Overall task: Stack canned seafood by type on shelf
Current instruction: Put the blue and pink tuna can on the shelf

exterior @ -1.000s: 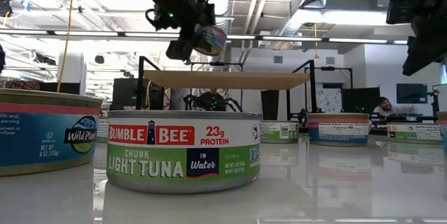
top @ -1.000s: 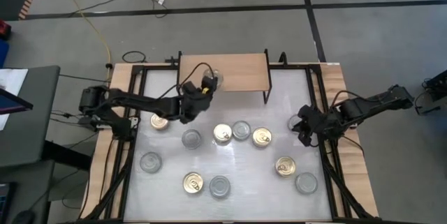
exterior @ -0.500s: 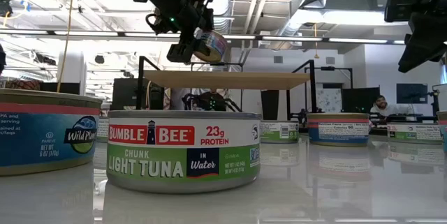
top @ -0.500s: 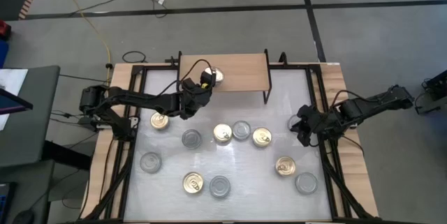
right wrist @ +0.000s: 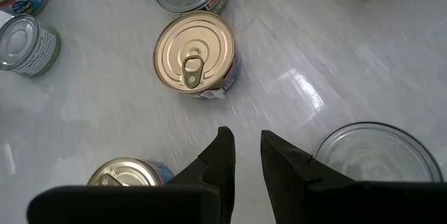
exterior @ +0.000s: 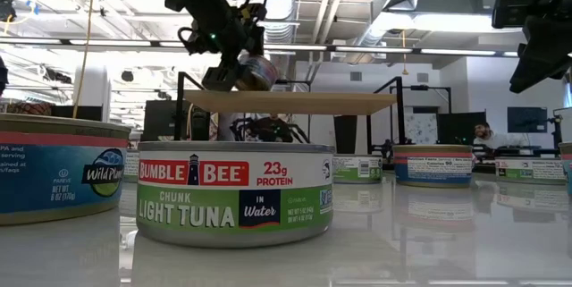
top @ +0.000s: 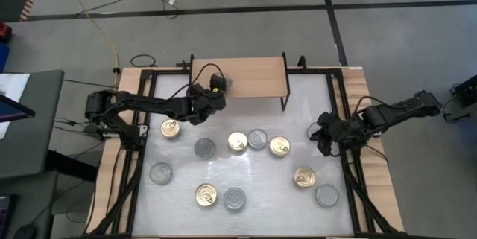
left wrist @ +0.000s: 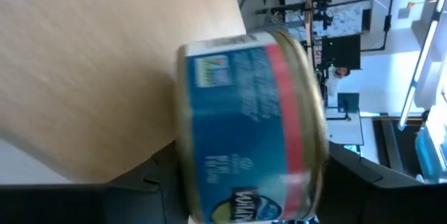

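The shelf [top: 253, 75] is a light-wood board on black legs at the table's far edge. My left gripper [top: 218, 87] is at its near left part, shut on a blue can with a red band [left wrist: 251, 112], which sits just above the board [exterior: 295, 101]. Gold-lidded cans [top: 238, 143] and silver-lidded cans [top: 258, 138] stand on their bases across the white tabletop. My right gripper [right wrist: 243, 144] hangs over the table's right side with its fingers a little apart and nothing between them. My left gripper holds the can between its two fingers [left wrist: 140, 196], one at each flat end [left wrist: 187, 175]. It comes almost level from the table's left and near side. The can is tilted over the board [exterior: 255, 72]; whether its lower rim touches the wood, I cannot tell.
Several cans stand loose on the table: gold lids [top: 171, 128] [top: 279, 146] [top: 304, 177], silver lids [top: 204, 147] [top: 160, 172] [top: 326, 195]. A Bumble Bee tuna can [exterior: 234, 193] stands at the near edge. The rest of the shelf board is bare.
My left gripper has gone down toward the shelf board and slightly toward the table's left, turning at the wrist. The can has come with it, from well above the board to just over it, and is still tilted.
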Controlling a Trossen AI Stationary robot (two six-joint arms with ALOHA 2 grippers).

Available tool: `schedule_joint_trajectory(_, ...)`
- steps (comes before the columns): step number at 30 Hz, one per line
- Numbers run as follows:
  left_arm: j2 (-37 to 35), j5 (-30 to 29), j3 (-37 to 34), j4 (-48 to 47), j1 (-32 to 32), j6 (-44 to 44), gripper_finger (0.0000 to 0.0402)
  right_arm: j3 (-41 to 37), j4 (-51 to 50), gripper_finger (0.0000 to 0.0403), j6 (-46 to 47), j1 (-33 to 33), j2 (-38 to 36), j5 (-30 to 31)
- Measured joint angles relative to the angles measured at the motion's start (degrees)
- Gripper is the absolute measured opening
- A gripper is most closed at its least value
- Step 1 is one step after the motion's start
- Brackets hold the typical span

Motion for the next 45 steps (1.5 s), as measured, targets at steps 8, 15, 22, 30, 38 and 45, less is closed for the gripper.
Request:
schedule_joint_trajectory(8,0.0,0.0,0.0,0.0,0.0,1.3,0.0289,0.0,0.0,0.0098,0.0,0.0,0.0,0.0)
schedule_joint_trajectory(15,0.0,0.0,0.0,0.0,0.0,0.2,0.0299,1.6,-1.5,0.0098,0.1,0.0,-0.5,-0.3)
schedule_joint_trajectory(22,0.0,1.2,0.0,-0.1,0.0,0.0,0.0299,8.4,-3.3,0.0098,-0.6,0.0,-0.4,1.1)
schedule_joint_trajectory(30,0.0,1.3,0.0,-0.1,0.0,0.6,0.0299,10.9,10.9,0.0098,-16.4,-2.3,0.2,8.5)
schedule_joint_trajectory(38,0.0,1.3,0.0,-0.1,0.0,0.8,0.0299,12.2,34.6,0.0073,-37.5,-13.5,14.2,-0.3)
schedule_joint_trajectory(45,0.0,1.3,0.0,-0.1,0.0,0.6,0.0299,22.7,36.5,0.0032,-46.7,-23.5,33.7,-9.7)
